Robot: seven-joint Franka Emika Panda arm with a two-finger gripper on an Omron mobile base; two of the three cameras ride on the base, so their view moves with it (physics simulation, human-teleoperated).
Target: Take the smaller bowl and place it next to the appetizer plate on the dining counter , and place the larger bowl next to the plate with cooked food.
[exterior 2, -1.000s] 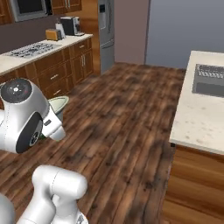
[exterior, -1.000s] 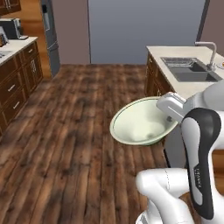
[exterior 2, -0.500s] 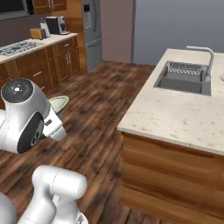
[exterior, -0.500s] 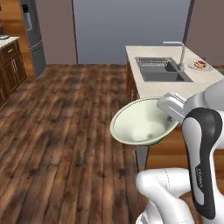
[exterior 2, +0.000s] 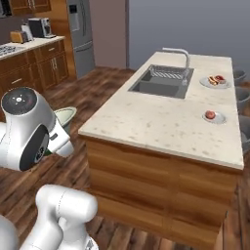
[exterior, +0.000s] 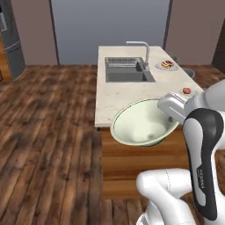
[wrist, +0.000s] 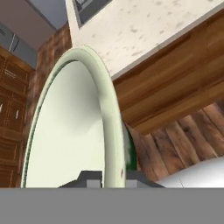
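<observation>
The cream bowl [exterior: 143, 122] is riding clamped by its rim in the gripper [wrist: 114, 177]; keep it level (sink ahead) until beside the sausage plate [exterior 2: 215, 81].

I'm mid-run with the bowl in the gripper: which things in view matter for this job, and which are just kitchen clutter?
Job:
larger bowl, rim pinched in the shut gripper
plate with cooked food
appetizer plate
dining counter

Clutter:
sink
tap
fridge
toaster
</observation>
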